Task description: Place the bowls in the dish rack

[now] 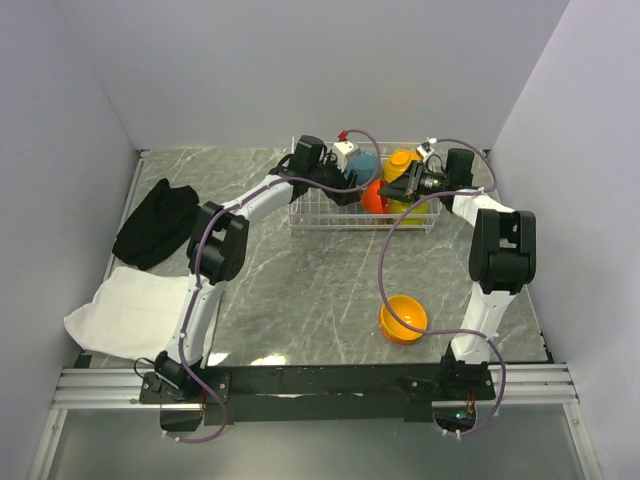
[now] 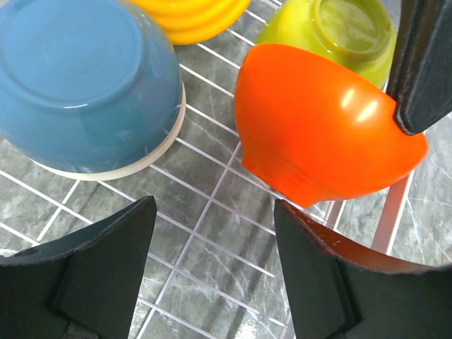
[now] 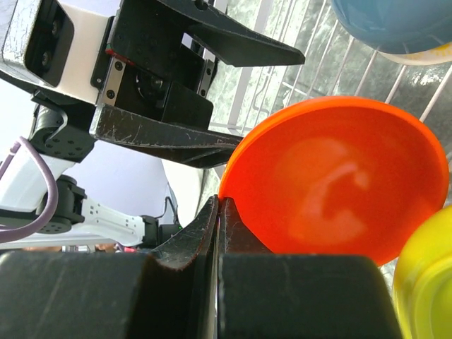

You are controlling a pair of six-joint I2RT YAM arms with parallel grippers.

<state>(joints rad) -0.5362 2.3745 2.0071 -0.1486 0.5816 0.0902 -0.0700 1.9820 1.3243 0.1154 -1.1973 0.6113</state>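
While my right gripper pinches the rim of the orange bowl inside the dish rack, my left gripper stands spread beside that bowl, possibly touching it.

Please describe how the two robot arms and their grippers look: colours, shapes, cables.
The left arm and right arm have white links and black joint housings. A thin purple cable runs loosely along each. The left gripper and right gripper are black, with flat, tapering fingers whose edges look scuffed. A white camera block sits on the left wrist.
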